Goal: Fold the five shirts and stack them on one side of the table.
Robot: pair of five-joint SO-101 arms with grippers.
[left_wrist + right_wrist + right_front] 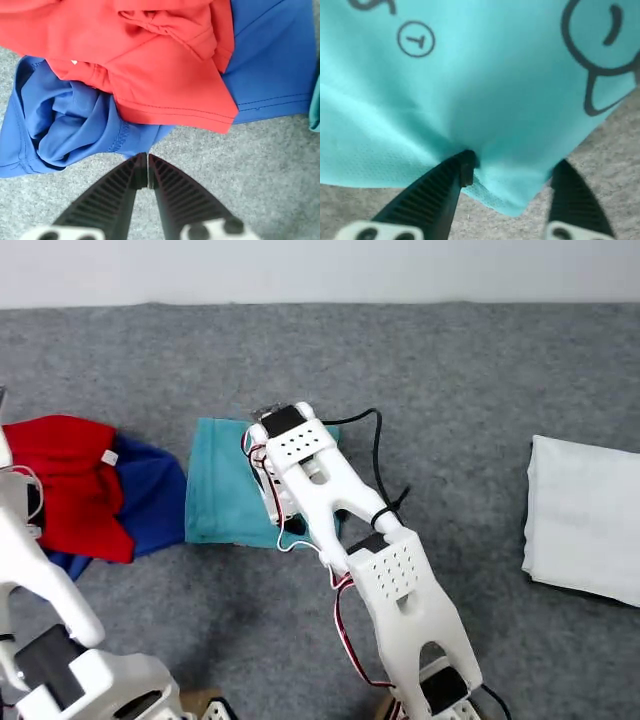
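Shirts are lying across the grey table (450, 370) in the high view. At its left edge a red shirt (65, 475) is sitting crumpled on top of a blue shirt (150, 500), and just beside them a teal shirt (220, 500) is lying flat, left of the middle. A white shirt (585, 520) is resting folded at the right edge, well apart from the others. Our right arm (330, 500) is stretching from the near edge over the teal shirt, covering part of it, while our left arm (40, 570) is standing at the near left corner.

From the left wrist view, we are looking at the left gripper (148, 172) hanging over bare table (250, 165) with its jaws pressed together and nothing between them. Near its tips, the blue shirt (65, 125) is bunching in loose folds and the red shirt (150, 65) is overlapping it. A sliver of the teal shirt (315, 105) is showing next to the blue one.

From the right wrist view, we are seeing the right gripper (515, 170) with its jaws apart at the edge of the teal shirt (485, 85). One finger (435, 195) is touching the fabric at a small crease, and a corner of the cloth is lying between the two jaws. Dark line drawings are showing on the shirt, with grey table (615, 150) beside it.
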